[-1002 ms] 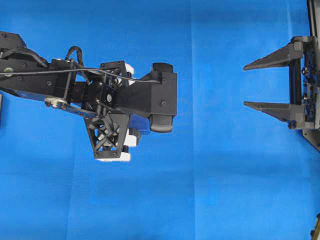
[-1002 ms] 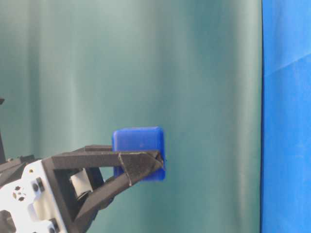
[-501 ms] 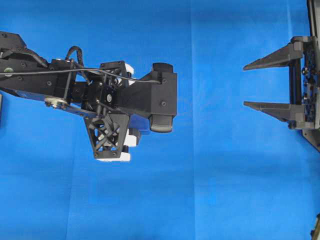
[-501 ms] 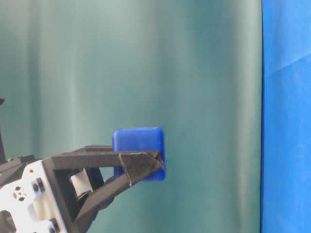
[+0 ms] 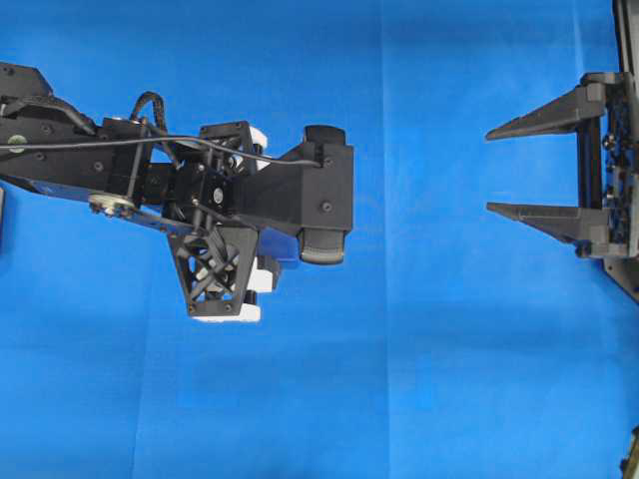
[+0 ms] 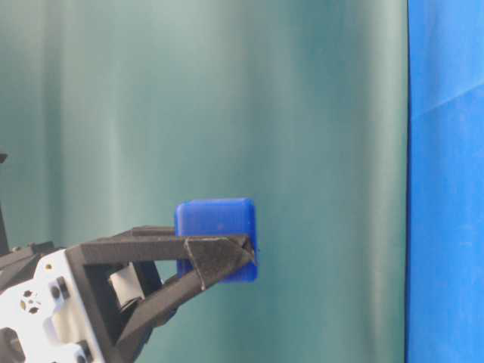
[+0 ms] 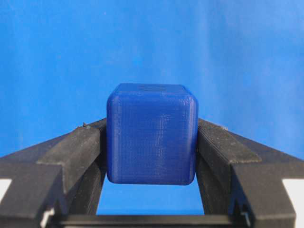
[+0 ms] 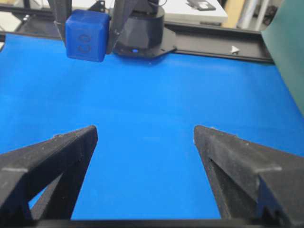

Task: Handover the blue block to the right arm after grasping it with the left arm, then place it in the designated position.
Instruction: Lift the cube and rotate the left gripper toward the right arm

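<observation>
Blue cloth (image 5: 449,349) lay under my two grippers: my left gripper (image 7: 151,142) clamped one blue block (image 7: 151,135); my right gripper (image 8: 145,137) gaped, holding nothing.

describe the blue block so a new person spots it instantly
Start at the blue cloth covering the table, then find the left arm reaching over it. The blue block sits clamped between that arm's two black fingers, off the cloth. It is a small rounded cube, darker navy than the cloth.
</observation>
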Available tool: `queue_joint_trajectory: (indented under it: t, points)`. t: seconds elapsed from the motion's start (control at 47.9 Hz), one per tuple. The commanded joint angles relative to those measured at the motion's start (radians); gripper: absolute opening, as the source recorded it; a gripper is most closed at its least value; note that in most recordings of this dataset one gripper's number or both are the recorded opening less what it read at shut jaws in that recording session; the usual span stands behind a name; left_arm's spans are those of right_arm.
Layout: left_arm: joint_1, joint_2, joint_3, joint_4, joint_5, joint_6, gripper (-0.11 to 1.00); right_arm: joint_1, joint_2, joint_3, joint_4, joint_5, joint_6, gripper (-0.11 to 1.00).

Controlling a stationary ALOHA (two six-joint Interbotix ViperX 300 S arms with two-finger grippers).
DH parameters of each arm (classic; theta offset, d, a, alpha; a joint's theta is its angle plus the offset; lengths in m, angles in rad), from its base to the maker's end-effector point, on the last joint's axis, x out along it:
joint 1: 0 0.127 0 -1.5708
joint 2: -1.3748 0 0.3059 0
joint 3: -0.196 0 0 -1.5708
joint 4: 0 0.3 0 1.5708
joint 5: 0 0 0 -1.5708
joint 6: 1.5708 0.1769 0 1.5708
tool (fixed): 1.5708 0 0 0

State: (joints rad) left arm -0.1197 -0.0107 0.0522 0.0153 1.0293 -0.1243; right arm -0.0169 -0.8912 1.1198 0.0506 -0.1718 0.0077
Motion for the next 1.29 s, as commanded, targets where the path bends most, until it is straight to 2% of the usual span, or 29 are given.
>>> queue_joint_trajectory:
  t: [0.0, 0.313, 0.459, 0.543, 0.793, 1.023, 1.273]
  points:
    - [-0.002, -0.031, -0.018, 0.002, -0.003, 0.000, 0.47, -0.002, 0.003, -0.032, 0.003, -0.006, 0.000, 0.96]
    - [-0.002, -0.034, -0.014, 0.006, -0.014, 0.000, 0.46, -0.003, 0.003, -0.032, 0.003, -0.006, 0.000, 0.96]
    - [-0.002, -0.057, 0.021, 0.006, -0.064, 0.000, 0.46, -0.002, 0.003, -0.034, 0.003, -0.006, 0.000, 0.96]
    - [-0.002, -0.081, 0.063, 0.008, -0.133, 0.000, 0.47, -0.002, 0.003, -0.034, 0.003, -0.005, 0.000, 0.96]
    - [0.003, -0.175, 0.222, 0.008, -0.410, 0.005, 0.46, -0.002, 0.003, -0.038, 0.002, -0.006, 0.000, 0.96]
    - [0.017, -0.250, 0.394, 0.008, -0.767, 0.015, 0.47, -0.002, 0.005, -0.041, 0.003, -0.009, 0.000, 0.96]
    - [0.031, -0.298, 0.546, 0.008, -1.083, 0.021, 0.46, -0.002, 0.009, -0.048, 0.003, -0.006, 0.000, 0.96]
